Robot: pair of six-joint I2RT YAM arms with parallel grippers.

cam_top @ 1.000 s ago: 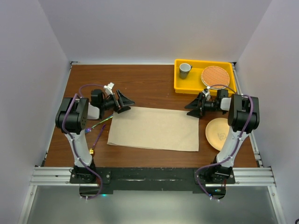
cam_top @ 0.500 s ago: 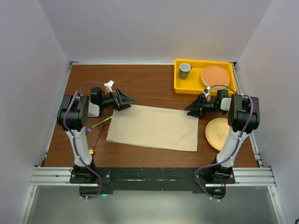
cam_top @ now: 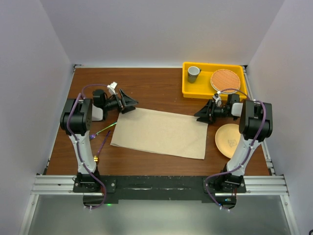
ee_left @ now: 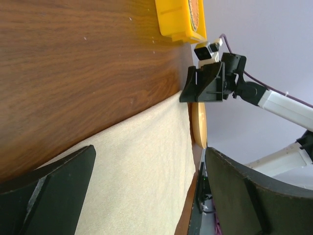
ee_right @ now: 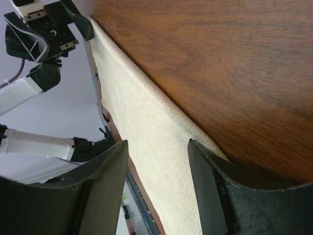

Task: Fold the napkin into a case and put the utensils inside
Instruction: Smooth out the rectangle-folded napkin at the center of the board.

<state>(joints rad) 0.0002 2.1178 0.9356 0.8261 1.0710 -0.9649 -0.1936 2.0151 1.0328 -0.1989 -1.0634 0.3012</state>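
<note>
A dark reddish-brown wooden worktop (cam_top: 161, 90) with visible grain is boxed in by three plain, pale lavender-white walls: a back wall (cam_top: 161, 29), a left wall (cam_top: 29, 73) and a right wall (cam_top: 288, 58). Along its near edge runs a silver aluminium rail (cam_top: 161, 182), with a smooth grey surface (cam_top: 161, 215) below it. The light is soft and even.

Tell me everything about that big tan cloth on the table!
The napkin is a plain beige-tan cloth, finely woven, with no pattern. It lies spread flat on the brown wooden table, a bit skewed, and is not yet a narrow case. Its far edge looks thick and rounded. The left fingers, open, and right fingers, partly closed, are at its two far corners.
</note>
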